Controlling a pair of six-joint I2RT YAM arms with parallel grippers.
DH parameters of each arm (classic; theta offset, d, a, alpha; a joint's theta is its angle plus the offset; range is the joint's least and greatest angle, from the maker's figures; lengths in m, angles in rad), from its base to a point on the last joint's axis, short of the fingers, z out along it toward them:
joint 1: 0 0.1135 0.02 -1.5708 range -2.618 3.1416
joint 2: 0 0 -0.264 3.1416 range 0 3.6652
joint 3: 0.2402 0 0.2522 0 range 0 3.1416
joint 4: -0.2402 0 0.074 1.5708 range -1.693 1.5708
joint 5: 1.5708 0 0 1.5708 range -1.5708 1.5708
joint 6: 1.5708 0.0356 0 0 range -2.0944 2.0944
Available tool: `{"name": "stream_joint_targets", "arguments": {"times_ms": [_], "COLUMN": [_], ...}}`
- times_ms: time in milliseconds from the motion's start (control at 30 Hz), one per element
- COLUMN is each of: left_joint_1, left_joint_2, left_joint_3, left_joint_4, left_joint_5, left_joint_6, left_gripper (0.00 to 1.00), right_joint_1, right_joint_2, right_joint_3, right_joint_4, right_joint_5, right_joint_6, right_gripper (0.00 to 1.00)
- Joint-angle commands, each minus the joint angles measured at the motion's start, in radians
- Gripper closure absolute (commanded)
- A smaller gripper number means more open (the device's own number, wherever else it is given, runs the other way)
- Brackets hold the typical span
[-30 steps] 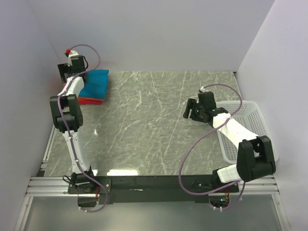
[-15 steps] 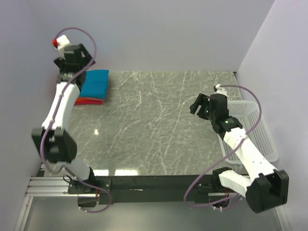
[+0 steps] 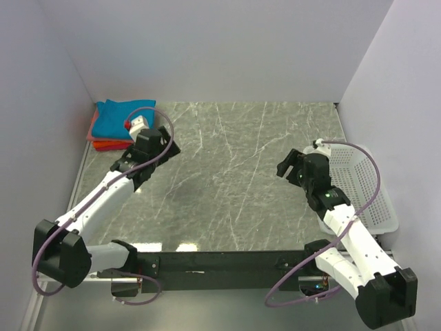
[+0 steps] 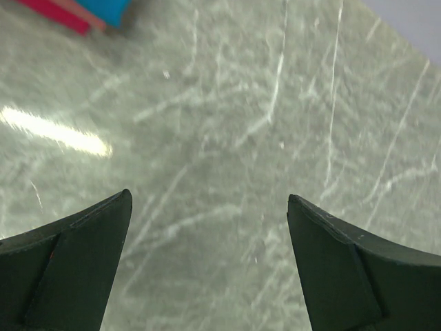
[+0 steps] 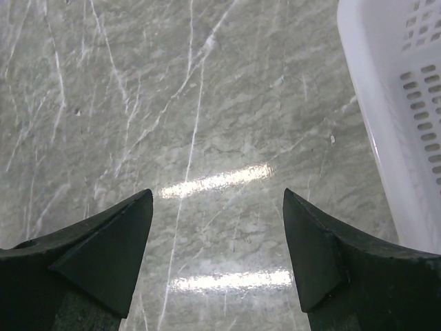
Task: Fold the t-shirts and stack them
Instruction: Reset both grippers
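A folded teal-blue t-shirt [image 3: 117, 116] lies on top of folded salmon-pink [image 3: 94, 128] and orange-red [image 3: 111, 145] shirts in the far left corner of the table. A corner of the stack shows at the top left of the left wrist view [image 4: 103, 9]. My left gripper [image 3: 162, 146] is open and empty, above the table to the right of the stack; its jaws stand wide apart in the left wrist view [image 4: 209, 200]. My right gripper [image 3: 288, 165] is open and empty over bare table [image 5: 218, 194], left of the basket.
A white plastic mesh basket [image 3: 375, 186] stands at the table's right edge; its rim shows in the right wrist view [image 5: 386, 103]. The marble tabletop [image 3: 227, 172] is walled at the back and both sides.
My left arm has risen a little and swung toward the front and right over the table. My right arm has drawn back a little toward its base.
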Motion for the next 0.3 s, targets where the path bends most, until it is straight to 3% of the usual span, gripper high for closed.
{"name": "stream_joint_targets", "arguments": {"times_ms": [0, 267], "left_joint_1": [-0.045, -0.049], "left_joint_2": [-0.065, -0.094], "left_joint_3": [-0.01, -0.041], "left_joint_4": [-0.023, -0.003], "left_joint_5": [-0.041, -0.063], "left_joint_6": [-0.086, -0.072], "left_gripper": [0.0, 0.01], "right_joint_1": [-0.005, -0.005], "right_joint_2": [-0.016, -0.039], "right_joint_3": [-0.019, -0.027], "right_joint_4": [0.073, 0.09], "right_joint_5": [0.025, 0.011], "right_joint_6": [0.05, 0.042], "right_gripper": [0.18, 0.17]}}
